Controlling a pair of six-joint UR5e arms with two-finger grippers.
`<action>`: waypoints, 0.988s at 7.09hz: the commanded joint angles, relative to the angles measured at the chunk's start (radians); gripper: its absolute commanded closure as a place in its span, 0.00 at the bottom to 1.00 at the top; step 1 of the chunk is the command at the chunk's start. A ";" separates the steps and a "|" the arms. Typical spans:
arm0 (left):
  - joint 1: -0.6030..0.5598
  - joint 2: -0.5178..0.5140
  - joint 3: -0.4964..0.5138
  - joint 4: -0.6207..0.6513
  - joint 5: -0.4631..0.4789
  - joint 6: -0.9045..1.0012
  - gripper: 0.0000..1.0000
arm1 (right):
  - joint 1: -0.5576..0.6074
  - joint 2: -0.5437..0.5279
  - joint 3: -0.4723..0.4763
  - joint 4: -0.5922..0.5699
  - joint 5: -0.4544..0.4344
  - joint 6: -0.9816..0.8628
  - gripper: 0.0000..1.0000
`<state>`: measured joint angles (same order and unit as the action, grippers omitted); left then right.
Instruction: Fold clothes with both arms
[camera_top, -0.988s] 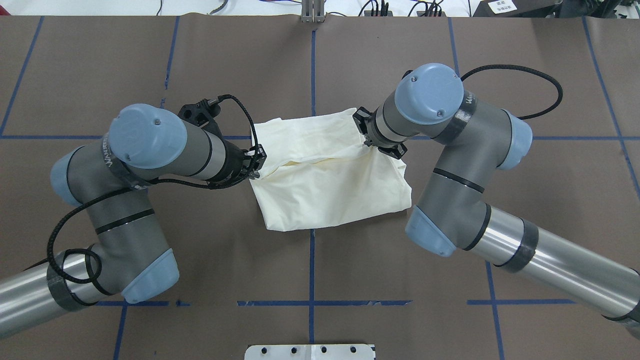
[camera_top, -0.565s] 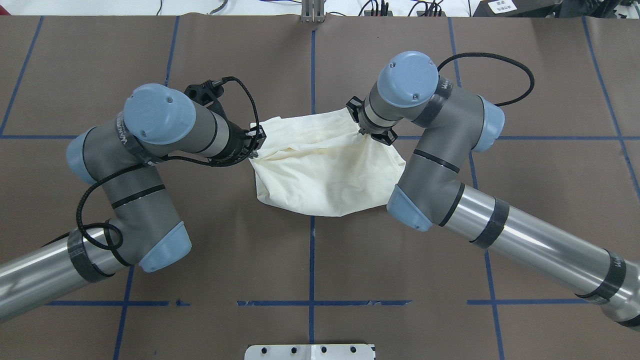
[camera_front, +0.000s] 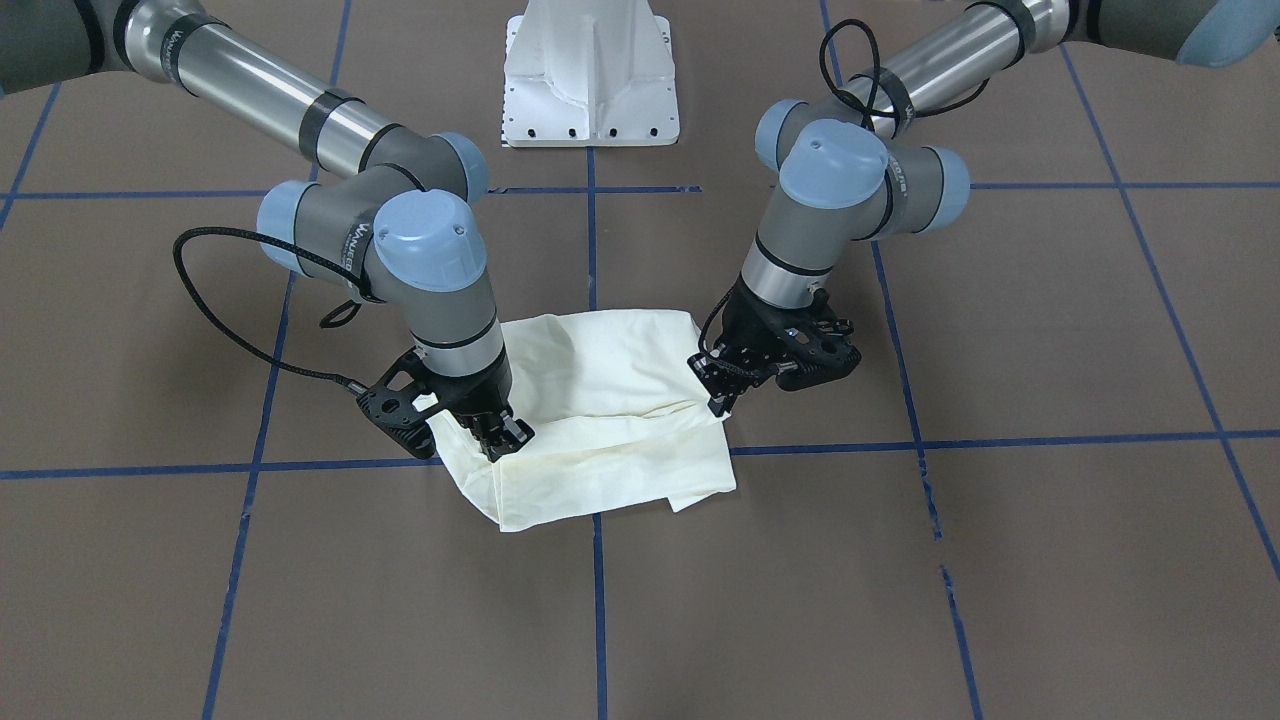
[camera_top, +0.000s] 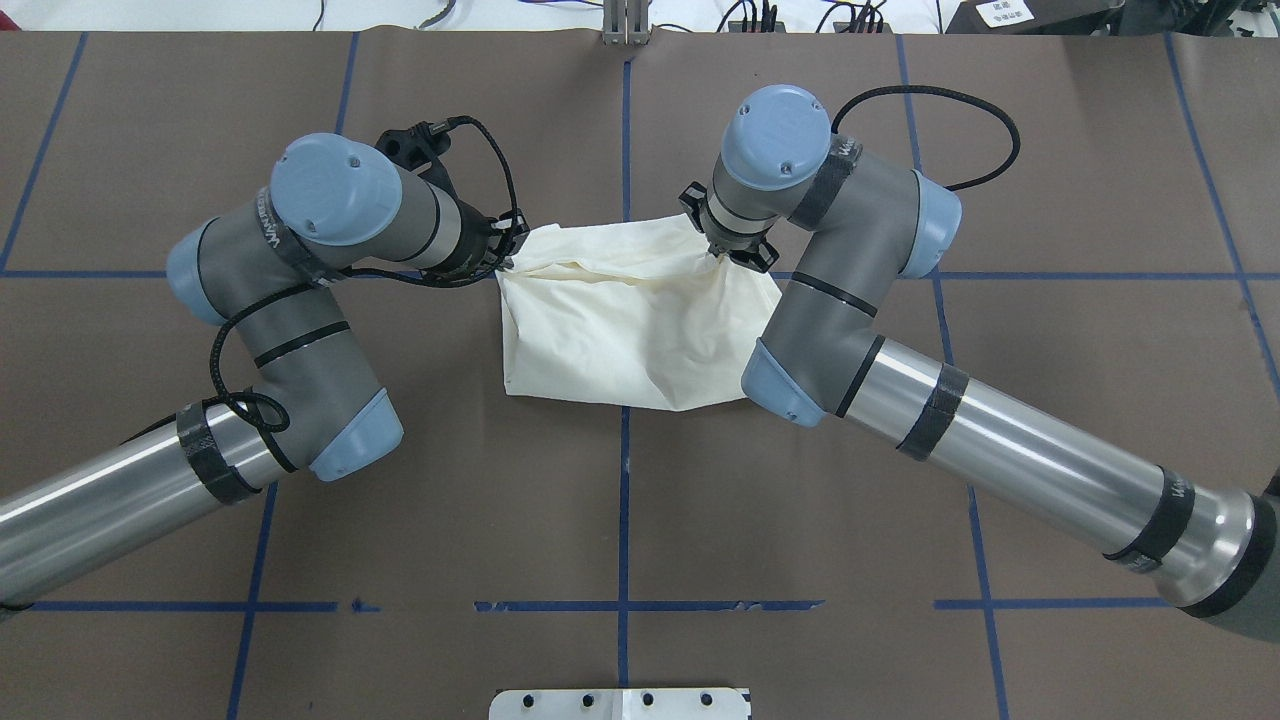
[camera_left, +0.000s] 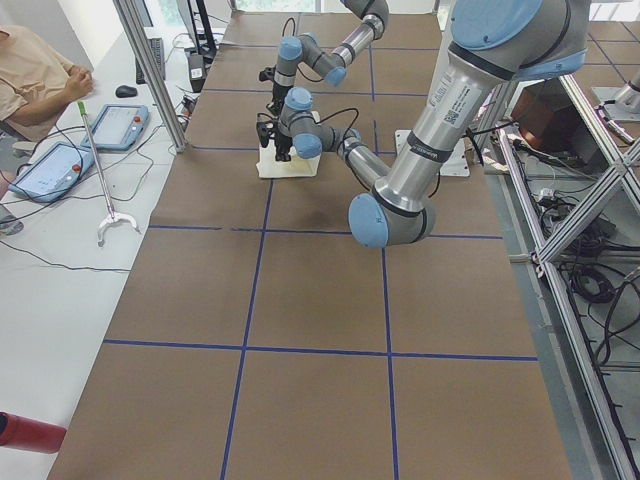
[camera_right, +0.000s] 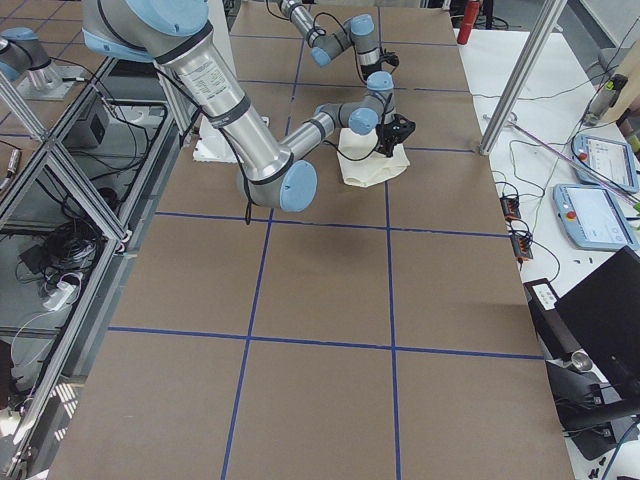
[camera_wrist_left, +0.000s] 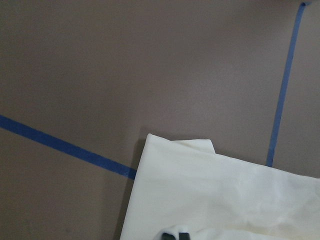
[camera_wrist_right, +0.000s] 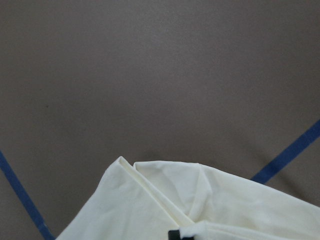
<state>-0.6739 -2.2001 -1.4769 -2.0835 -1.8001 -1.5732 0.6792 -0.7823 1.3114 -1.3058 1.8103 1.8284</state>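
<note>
Shirt (camera_top: 630, 330) sits mid-worktop across the centre tape line (camera_top: 622, 500), down to a compact cream packet. Plain side is up, no print showing. The bottom layers lie flat on the worktop (camera_top: 620, 560). The top layer is lifted along the edge away from the robot and hangs slack between two grips, sagging in the middle.

Left tool (camera_top: 507, 258) is clamped on that layer's left corner; its wrist view shows fingertips closed with cloth pinched between them. Right tool (camera_top: 722, 252) is likewise clamped on the right corner, with cloth bunched at the tip in its wrist view. Both sit low, just above the packet's far edge. In the front view the lower layer sticks out past the held edge, toward the operators' side.

We read this as mid-fold: a fold-over with the held edge headed for the packet's far edge. The task looks late, probably the last or second-to-last fold.

Next move, as we see it:
- Advance both tools in step.
- Tension the span so the sag goes.
- Lower the held edge onto the lower layer's far edge, corners matched.
- Part the jaws and lift straight up.

Risk: uneven travel skews the fold, or cloth clings to a finger on release and drags the layer back.
</note>
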 joint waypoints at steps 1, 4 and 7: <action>-0.009 -0.004 0.055 -0.050 0.033 0.034 1.00 | 0.000 0.024 -0.068 0.057 0.000 -0.011 1.00; -0.085 -0.029 0.112 -0.169 0.018 0.061 0.57 | 0.013 0.021 -0.115 0.105 0.001 -0.024 1.00; -0.095 0.028 0.113 -0.254 -0.044 0.119 0.84 | 0.013 0.018 -0.115 0.105 0.001 -0.024 1.00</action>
<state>-0.7702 -2.2030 -1.3635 -2.2935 -1.8333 -1.4845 0.6917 -0.7628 1.1971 -1.2014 1.8116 1.8042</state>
